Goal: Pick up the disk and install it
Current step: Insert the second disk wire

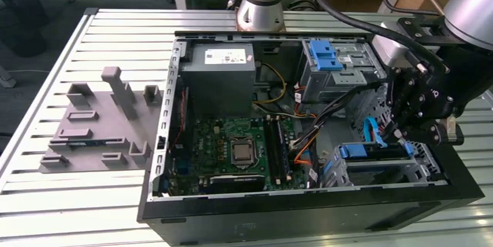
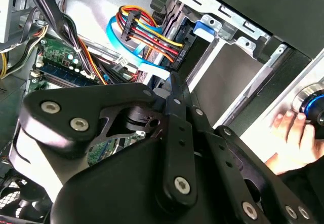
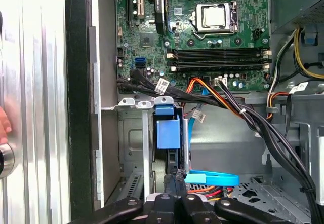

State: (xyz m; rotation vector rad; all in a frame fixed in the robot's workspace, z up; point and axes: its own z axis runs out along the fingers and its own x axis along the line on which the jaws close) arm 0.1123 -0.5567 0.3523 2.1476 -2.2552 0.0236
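Hovering gripper [image 3: 177, 183] over disk [image 3: 167, 133], jaws pinched together, empty. Sitting edge-up in cage [image 3: 132, 133]. Judging it stiff, fairly heavy, shock-sensitive; favouring its blue bracket edges for gripping.

Open black computer case [image 1: 308, 215] lying on slatted metal table [image 1: 46, 201]. Inside: green motherboard [image 1: 231, 154] with bare processor in socket [image 1: 242, 152], grey power-supply box [image 1: 221, 77], bundled coloured cables [image 2: 147, 36]. Grey moulded fixture plate [image 1: 96, 126], possibly plastic, near table's edge at the exterior view's left.
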